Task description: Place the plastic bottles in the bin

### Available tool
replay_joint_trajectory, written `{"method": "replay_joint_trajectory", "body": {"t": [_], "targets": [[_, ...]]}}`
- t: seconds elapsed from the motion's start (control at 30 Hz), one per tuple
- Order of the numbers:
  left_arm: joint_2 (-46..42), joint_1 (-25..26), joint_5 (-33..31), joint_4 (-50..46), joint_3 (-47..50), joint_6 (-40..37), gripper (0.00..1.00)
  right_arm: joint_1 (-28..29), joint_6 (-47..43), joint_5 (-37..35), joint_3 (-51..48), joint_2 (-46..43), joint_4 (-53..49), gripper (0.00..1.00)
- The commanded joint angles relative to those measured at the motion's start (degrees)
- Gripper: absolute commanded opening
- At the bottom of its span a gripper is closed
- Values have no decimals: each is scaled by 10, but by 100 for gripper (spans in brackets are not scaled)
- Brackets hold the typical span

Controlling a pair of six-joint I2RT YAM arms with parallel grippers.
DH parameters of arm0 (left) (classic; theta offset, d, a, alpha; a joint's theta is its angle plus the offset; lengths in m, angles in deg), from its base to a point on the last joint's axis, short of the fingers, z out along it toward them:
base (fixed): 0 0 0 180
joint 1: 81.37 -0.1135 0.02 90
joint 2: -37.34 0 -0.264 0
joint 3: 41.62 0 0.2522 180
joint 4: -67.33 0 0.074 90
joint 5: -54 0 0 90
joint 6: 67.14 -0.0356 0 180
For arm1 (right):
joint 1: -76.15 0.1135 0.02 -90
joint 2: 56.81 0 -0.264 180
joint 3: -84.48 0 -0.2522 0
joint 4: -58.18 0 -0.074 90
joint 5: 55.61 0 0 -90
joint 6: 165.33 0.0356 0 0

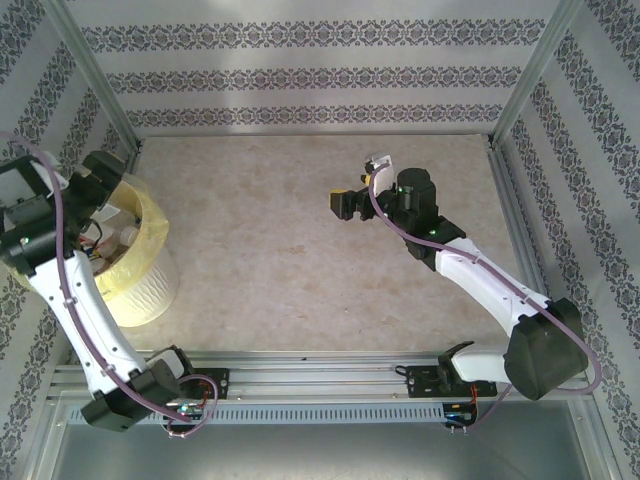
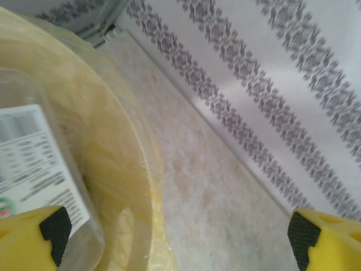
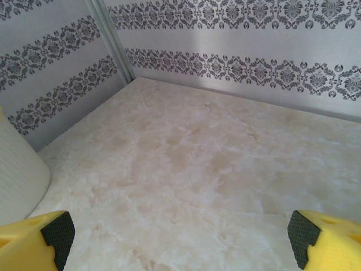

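The bin (image 1: 150,285) is a pale-yellow bucket lined with a yellow bag, standing at the table's left edge. Bottles (image 1: 118,240) lie inside it, partly hidden by my left arm. My left gripper (image 2: 177,240) hangs open over the bin's rim (image 2: 148,186), which runs between its fingers. A clear plastic bottle (image 2: 34,164) with a white printed label lies inside the bin, just beyond the left fingertip (image 2: 53,228). My right gripper (image 1: 350,203) is open over the bare middle of the table, nothing between its fingertips (image 3: 56,231).
Patterned walls with metal posts (image 1: 95,75) close in the beige marbled table (image 1: 300,270) on three sides. The bin's ribbed white side (image 3: 17,169) shows at the left of the right wrist view. The left wall (image 2: 271,84) runs close behind the bin.
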Motion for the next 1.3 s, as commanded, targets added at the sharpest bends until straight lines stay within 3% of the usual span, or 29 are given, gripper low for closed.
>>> {"method": "replay_joint_trajectory", "body": {"t": [0.0,0.1,0.33,0.7,0.87,1.27], "targets": [[16,18,-87,-11,-17,-27,100,8,6,5,14,-1,2,98],[12,12,-163,-11,25,-9,100,10,4,-2,9,-6,0,98],[-4,-7,-147,13,134,17,100,11,-9,-3,17,-9,-20,98],[-1,15,-132,-28,-6,-7,100,13,1,-9,16,-6,-10,98],[0,102,-163,-21,-37,-8,100,14,2,-27,12,-15,-6,98],[29,447,-320,120,-21,-54,100,6,11,-167,-43,-83,-4,98]]}}
